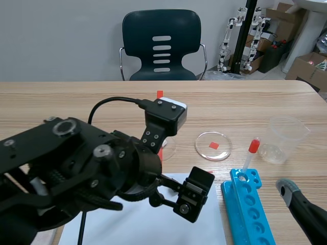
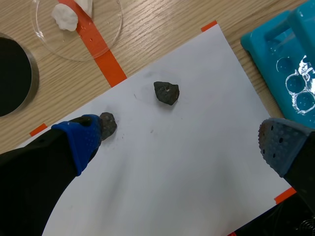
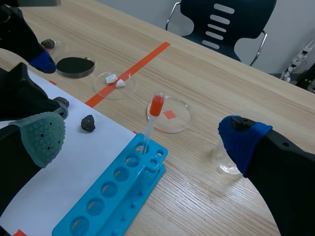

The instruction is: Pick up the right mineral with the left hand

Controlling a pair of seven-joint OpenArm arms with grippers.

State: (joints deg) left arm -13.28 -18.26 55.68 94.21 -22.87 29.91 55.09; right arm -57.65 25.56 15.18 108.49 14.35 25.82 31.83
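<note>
Right mineral (image 2: 166,93) is lying on the white paper (image 2: 197,172) between the left jaws, which are standing wide and touching it nowhere. The other mineral (image 2: 108,124) is sitting right against the blue pad (image 2: 83,137). The right jaws are gaping wide too. A blue rack (image 3: 118,196) is holding a red-capped tube (image 3: 151,123). Beyond it, a clear dish (image 2: 49,42) is carrying white lumps (image 2: 65,17). In the scene view the left arm (image 1: 76,168) is hiding both stones. The wooden tabletop (image 1: 76,97) is running back to a dark chair (image 1: 161,46).

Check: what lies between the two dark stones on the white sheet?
Nothing: in the left wrist view, only bare white sheet separates the right stone from the left stone, which sits beside the left gripper's blue pad.
</note>
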